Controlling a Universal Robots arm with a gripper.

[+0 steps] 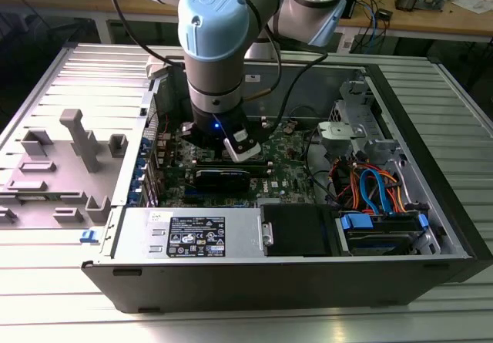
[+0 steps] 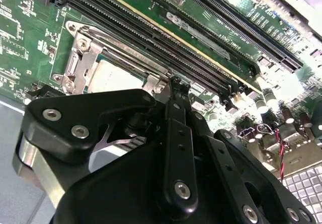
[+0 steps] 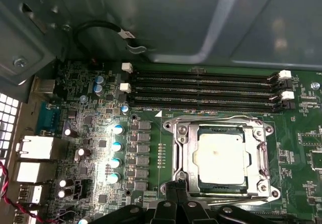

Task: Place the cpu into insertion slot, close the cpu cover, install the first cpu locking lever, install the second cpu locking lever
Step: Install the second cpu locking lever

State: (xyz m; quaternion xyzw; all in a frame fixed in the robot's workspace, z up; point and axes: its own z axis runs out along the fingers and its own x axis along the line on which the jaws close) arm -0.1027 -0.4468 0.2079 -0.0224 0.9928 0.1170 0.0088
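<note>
CPU (image 3: 221, 156) already sits in the insertion slot (image 3: 182, 159), silver top up, and the cpu cover (image 3: 188, 133) lies flat over it as a frame with the chip showing through its window, so the placing and cover steps look done. Work in hand is judged to be a locking lever: the gripper (image 3: 176, 188) is low at the socket's near edge, its tip touching or just over a thin lever rod (image 3: 241, 200) running along that side. Whether the levers are latched cannot be told. In the second wrist view the gripper (image 2: 173, 85) tapers to a narrow tip just beside the socket frame; fingers look drawn together, holding nothing. Pressing the lever calls for keeping the tip on the thin rod without sliding onto the cover. Close by: long black memory slots (image 3: 206, 90) just beyond the socket, a row of capacitors (image 3: 115, 153) beside it, the case wall (image 3: 201, 22) behind. Exterior view shows the arm (image 1: 216, 58) reaching down into the open computer case (image 1: 416, 104), cables near.
</note>
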